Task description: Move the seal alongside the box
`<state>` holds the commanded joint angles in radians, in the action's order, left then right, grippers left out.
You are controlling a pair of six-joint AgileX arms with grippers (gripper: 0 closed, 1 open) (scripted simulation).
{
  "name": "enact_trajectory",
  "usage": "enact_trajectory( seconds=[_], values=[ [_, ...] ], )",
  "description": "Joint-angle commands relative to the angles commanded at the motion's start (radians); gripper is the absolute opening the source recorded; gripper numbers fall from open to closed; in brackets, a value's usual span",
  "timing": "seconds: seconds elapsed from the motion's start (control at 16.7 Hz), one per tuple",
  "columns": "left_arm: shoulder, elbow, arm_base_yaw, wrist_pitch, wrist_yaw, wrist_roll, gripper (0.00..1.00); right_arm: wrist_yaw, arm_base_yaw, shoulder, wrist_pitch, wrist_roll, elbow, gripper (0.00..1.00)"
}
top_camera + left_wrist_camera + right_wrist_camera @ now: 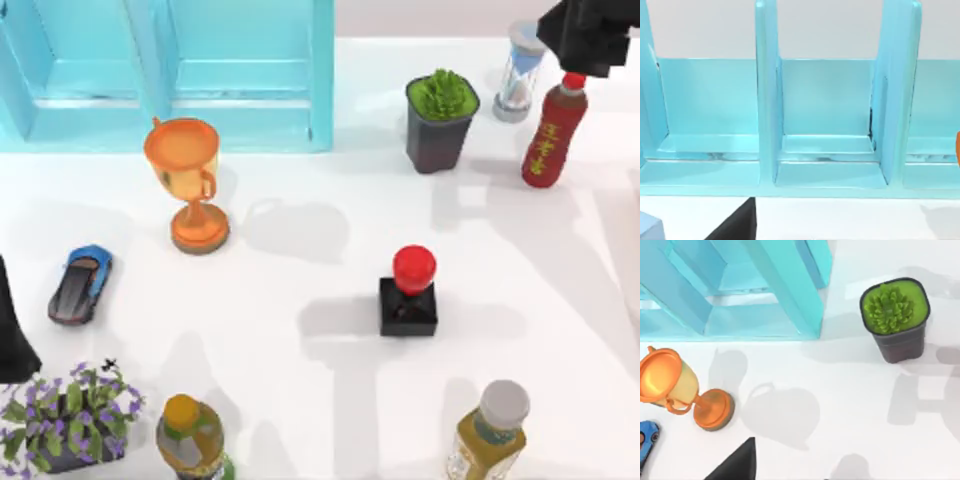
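Not much done yet, by my read. The seal [410, 290] sits loose on the worktop [300, 300] at about 4 o'clock from centre, well apart from the blue box [165, 75] up at 11 o'clock. So the grab, the carry and the set-down all look left to do.

Right arm [590, 35] is parked at 1 o'clock, left arm [12, 340] at 8 o'clock. Can't tell how either's jaws stand.

The box's compartments [825, 150] look bare. The dark pot [440, 125] holds a green plant.
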<state>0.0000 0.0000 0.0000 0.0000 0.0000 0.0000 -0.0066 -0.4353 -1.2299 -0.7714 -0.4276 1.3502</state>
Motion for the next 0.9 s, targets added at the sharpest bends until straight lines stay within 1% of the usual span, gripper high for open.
enact_trajectory(
  seconds=[0.24,0.48,0.72,0.9],
  values=[
    [0.000,0.000,0.000,0.000,0.000,0.000,1.00,-0.005,-0.091,-0.368,-0.243,-0.108,0.303,1.00],
    [0.000,0.000,0.000,0.000,0.000,0.000,1.00,0.000,-0.154,-0.685,-0.472,-0.180,0.522,1.00],
    [0.000,0.000,0.000,0.000,0.000,0.000,1.00,0.007,-0.186,-0.877,-0.633,-0.213,0.638,1.00],
    [0.000,0.000,0.000,0.000,0.000,0.000,1.00,0.009,-0.191,-0.912,-0.666,-0.218,0.659,1.00]
  ],
)
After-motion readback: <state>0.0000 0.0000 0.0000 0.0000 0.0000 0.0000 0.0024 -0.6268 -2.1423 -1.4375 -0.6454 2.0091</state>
